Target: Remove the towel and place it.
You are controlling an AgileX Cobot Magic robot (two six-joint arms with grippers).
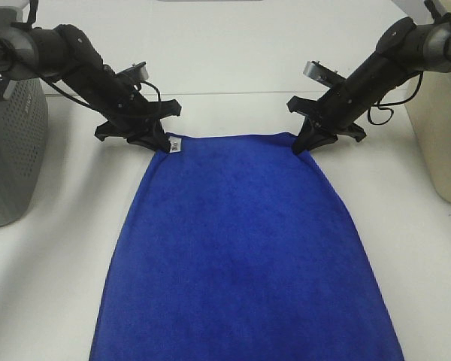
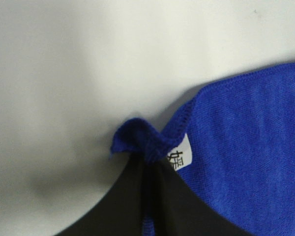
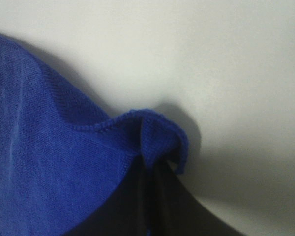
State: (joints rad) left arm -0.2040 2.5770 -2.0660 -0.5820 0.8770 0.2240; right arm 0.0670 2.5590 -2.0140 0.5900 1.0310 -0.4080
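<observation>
The towel, deep blue and plush, lies spread on the white table, running from the middle down past the near edge of the exterior high view. My left gripper is shut on its far left corner, right by the small white tag. In the left wrist view the pinched corner of the towel bunches up between the black fingers, with the tag beside them. My right gripper is shut on the far right corner; the right wrist view shows that towel fold squeezed in the closed jaws.
A grey perforated basket stands at the left edge of the table. A cream-coloured container stands at the right edge. Bare white table surface stretches behind the towel and on both sides of it.
</observation>
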